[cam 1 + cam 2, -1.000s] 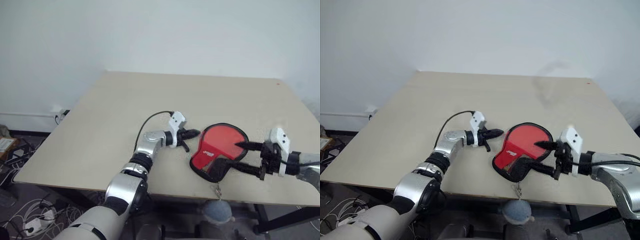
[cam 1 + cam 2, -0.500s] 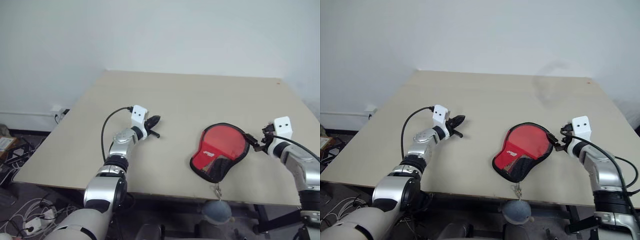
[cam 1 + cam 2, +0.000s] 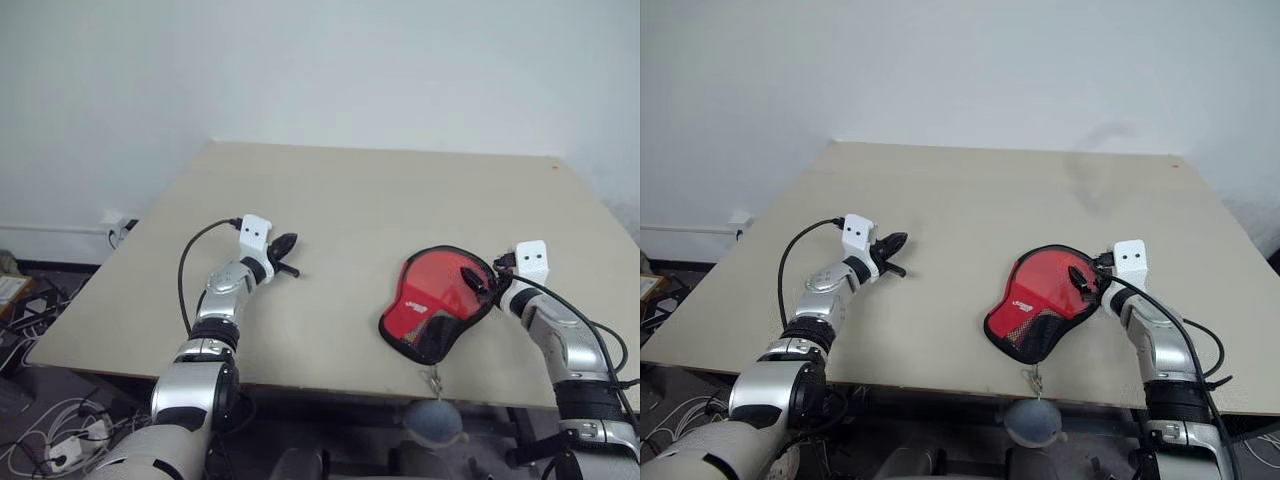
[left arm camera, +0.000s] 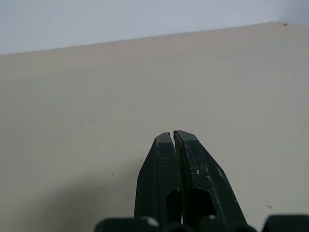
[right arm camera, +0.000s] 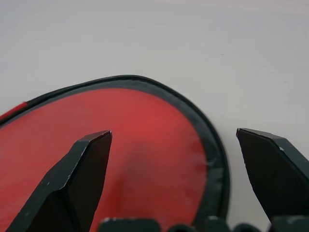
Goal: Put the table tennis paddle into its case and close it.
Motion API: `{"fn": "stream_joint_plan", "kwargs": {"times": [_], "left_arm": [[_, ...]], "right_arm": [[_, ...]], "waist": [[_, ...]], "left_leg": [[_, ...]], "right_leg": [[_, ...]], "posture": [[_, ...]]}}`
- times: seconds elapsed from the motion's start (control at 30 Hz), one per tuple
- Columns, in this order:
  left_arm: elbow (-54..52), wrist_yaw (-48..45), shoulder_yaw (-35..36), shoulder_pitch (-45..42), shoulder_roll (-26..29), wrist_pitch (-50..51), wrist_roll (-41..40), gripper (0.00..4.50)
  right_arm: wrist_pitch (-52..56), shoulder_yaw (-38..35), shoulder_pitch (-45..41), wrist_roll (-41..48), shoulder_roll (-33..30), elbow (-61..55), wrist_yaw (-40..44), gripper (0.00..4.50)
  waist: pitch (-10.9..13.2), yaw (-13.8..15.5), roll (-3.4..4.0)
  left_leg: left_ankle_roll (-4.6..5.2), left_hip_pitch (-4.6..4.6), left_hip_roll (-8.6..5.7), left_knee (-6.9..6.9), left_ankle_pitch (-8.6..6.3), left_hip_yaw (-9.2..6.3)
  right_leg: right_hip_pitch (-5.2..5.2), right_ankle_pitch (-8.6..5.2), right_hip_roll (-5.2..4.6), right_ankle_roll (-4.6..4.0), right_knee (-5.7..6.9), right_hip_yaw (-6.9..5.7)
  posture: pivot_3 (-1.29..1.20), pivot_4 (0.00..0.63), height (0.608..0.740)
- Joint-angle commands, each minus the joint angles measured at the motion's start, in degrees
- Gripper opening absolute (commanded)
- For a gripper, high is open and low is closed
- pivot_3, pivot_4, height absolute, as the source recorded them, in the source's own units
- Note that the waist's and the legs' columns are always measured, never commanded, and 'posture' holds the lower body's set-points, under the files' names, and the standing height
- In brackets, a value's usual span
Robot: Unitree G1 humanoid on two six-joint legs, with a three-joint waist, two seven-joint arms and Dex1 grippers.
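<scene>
Near the right front edge of the beige wooden tabletop [image 3: 380,190] lies the red, black-edged soft case [image 3: 438,300]; right pincer [image 5: 179,140] spread wide above it, left pincer [image 4: 173,137] closed, empty; plain white wall [image 3: 320,70] behind.

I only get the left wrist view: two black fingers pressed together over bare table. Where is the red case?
Observer: The case lies flat on the robot's right side of the table, near its front edge.
Operator: Is the other hand anywhere near it?
Observer: Yes. The right gripper hangs open at the case's right edge, with one finger over the red fabric.
Operator: And the hand I'm looking through?
Observer: The left gripper is shut and well off to the case's left, touching nothing.
</scene>
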Motion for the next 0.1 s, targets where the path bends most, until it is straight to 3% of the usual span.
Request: {"fn": "stream_joint_plan", "kwargs": {"times": [0.03, 0.1], "left_arm": [[-3.88, 0.09, 0.56, 0.26, 0.35, 0.11, -1.3, 0.0], [-4.48, 0.1, 0.7, 0.71, 0.41, 0.41, -1.51, 0.0]], "right_arm": [[0.34, -0.68, 0.05, -0.14, 0.2, -3.72, -0.96, 4.48], [0.86, -0.97, 0.2, 0.07, 0.17, -4.63, -0.98, 4.48]], "waist": [[0.0, -0.01, 0.0], [0.0, -0.02, 0.0]], "left_leg": [[0.0, 0.0, 0.0, 0.0, 0.0, 0.0], [0.0, 0.0, 0.0, 0.0, 0.0, 0.03]], "right_leg": [[0.0, 0.0, 0.0, 0.0, 0.0, 0.0], [0.0, 0.0, 0.0, 0.0, 0.0, 0.02]], "posture": [[0.0, 0.0, 0.74], [0.0, 0.0, 0.74]]}}
